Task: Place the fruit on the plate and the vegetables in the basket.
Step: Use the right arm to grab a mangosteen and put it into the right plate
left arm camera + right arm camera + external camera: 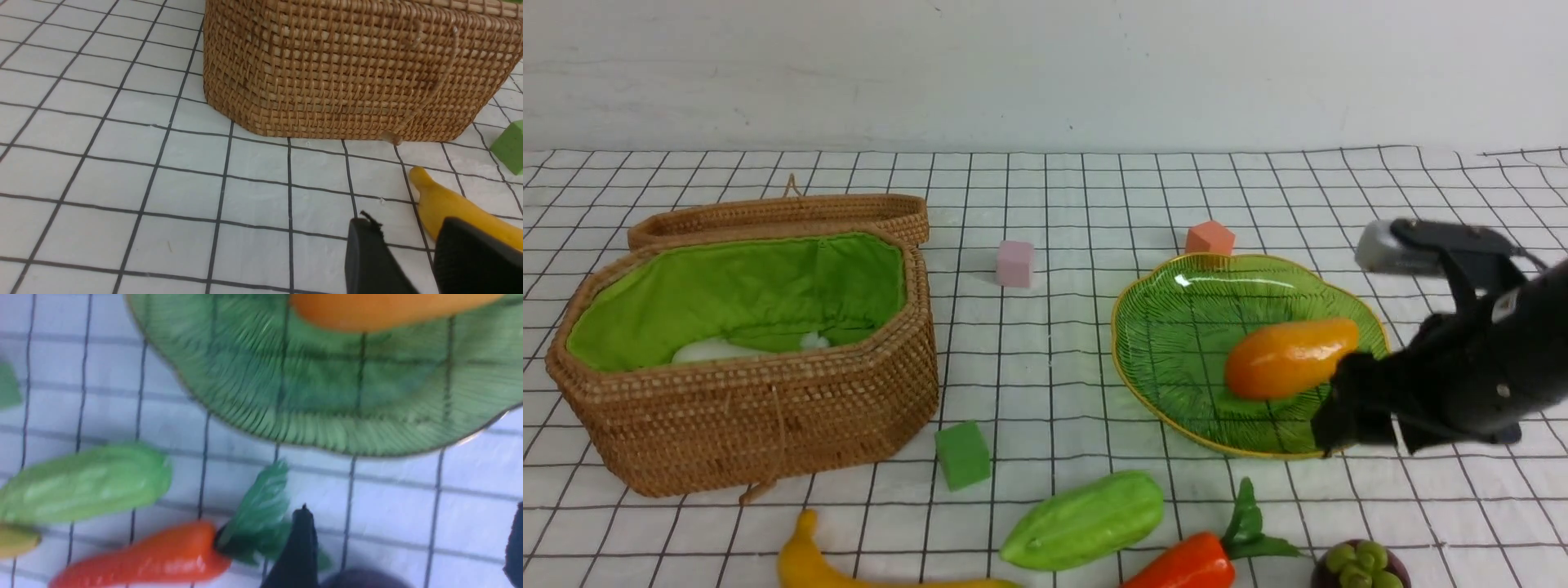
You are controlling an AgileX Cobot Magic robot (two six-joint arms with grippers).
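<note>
The orange-yellow mango (1290, 358) lies on the green glass plate (1176, 327). Over the plate's near right rim hangs my right gripper (1364, 433), open and empty (410, 522), with the mango (388, 310) beyond it. The purple mangosteen (1360, 565), red carrot (1184, 563), green gourd (1086, 518) and banana (833, 567) lie along the front edge. In the lined wicker basket (743, 351) rests the white radish (715, 351). My left gripper (404, 228) is open low over the cloth, next to the banana (445, 208), with nothing between its fingers.
Three foam cubes sit on the checked cloth: pink (1014, 263), orange (1209, 238) behind the plate, green (962, 455) by the basket's near corner. The basket's lid (784, 214) lies open behind it. The left arm does not show in the front view.
</note>
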